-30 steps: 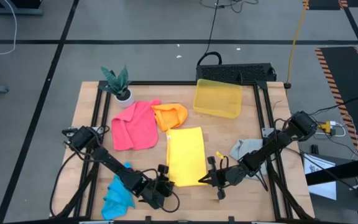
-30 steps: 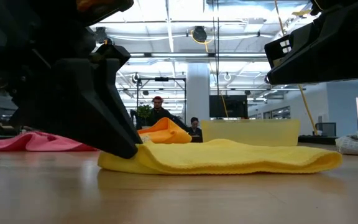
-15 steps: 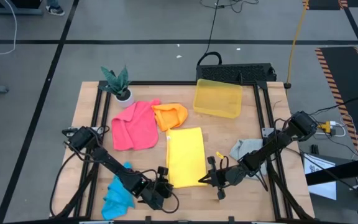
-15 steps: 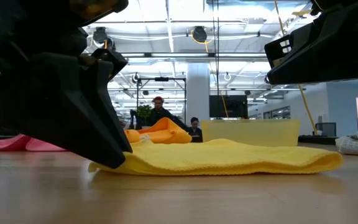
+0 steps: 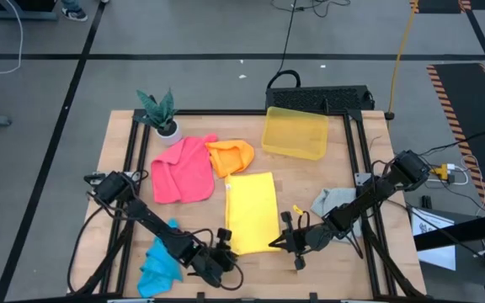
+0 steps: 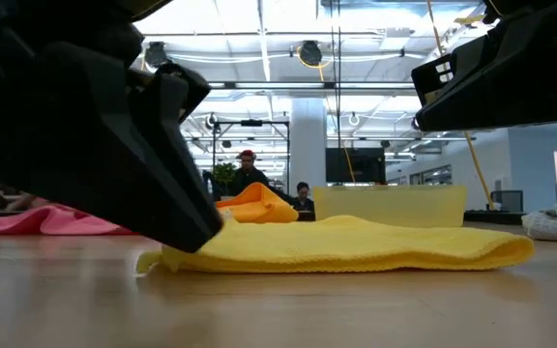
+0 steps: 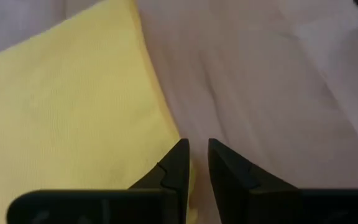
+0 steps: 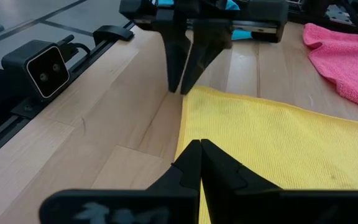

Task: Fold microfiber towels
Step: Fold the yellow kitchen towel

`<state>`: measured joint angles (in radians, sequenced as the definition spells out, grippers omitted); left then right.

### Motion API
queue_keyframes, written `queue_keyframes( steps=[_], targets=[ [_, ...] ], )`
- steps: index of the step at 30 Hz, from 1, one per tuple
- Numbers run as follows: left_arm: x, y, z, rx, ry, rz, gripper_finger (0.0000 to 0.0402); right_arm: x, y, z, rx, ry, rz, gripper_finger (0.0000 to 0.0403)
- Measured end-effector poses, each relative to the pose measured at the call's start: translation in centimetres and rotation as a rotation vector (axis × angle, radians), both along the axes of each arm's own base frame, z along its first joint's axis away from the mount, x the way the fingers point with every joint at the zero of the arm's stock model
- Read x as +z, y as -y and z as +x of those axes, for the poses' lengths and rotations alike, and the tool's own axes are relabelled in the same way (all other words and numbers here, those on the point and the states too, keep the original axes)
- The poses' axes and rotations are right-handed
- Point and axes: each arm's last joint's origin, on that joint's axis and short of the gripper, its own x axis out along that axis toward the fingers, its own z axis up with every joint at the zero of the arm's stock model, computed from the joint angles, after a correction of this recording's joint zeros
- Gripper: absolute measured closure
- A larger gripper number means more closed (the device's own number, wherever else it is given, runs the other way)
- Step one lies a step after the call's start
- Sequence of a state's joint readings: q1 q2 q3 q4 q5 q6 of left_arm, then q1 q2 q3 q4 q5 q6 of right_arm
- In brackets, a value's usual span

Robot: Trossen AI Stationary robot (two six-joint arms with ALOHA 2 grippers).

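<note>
The folded yellow microfiber towel (image 5: pixel 252 211) lies flat on the wooden table (image 5: pixel 125 151), near its front edge. The left gripper (image 7: pixel 195 163) stands at the towel's front left corner, fingers (image 7: pixel 178 163) parted by a narrow gap with nothing between them. The right gripper (image 8: pixel 199 157) sits at the front right corner, fingers pressed together, gripping nothing.

Near edge crowded, middle and far right passable

Both grippers, left (image 5: pixel 226 244) and right (image 5: pixel 286 238), flank the yellow towel's (image 5: pixel 252 210) near corners, blocking that edge. Bare table (image 5: pixel 310 172) lies between towel and yellow bin (image 5: pixel 295 132). The pink towel (image 5: pixel 181 171), orange towel (image 5: pixel 231 156) and potted plant (image 5: pixel 162 114) fill the far left.
</note>
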<state>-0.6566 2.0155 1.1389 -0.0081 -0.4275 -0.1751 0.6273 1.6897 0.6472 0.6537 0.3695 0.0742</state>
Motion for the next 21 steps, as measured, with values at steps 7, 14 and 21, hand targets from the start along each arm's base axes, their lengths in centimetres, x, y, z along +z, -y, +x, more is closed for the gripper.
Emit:
queue_keyframes(
  steps=[7,14,21],
  targets=[
    [-1.0,0.1,-0.2,-0.025,-0.008,0.094,0.0314,-0.1,0.0,0.0,0.0,-0.007,-0.004,0.0403],
    [-0.8,0.4,-0.5,-0.04,0.006,0.137,0.0249,-0.1,0.0,0.0,0.0,-0.011,-0.007,0.0403],
    [-1.0,0.4,-1.2,0.014,0.015,0.237,0.0277,-0.1,0.0,0.0,0.0,-0.012,-0.007,0.0403]
  ],
)
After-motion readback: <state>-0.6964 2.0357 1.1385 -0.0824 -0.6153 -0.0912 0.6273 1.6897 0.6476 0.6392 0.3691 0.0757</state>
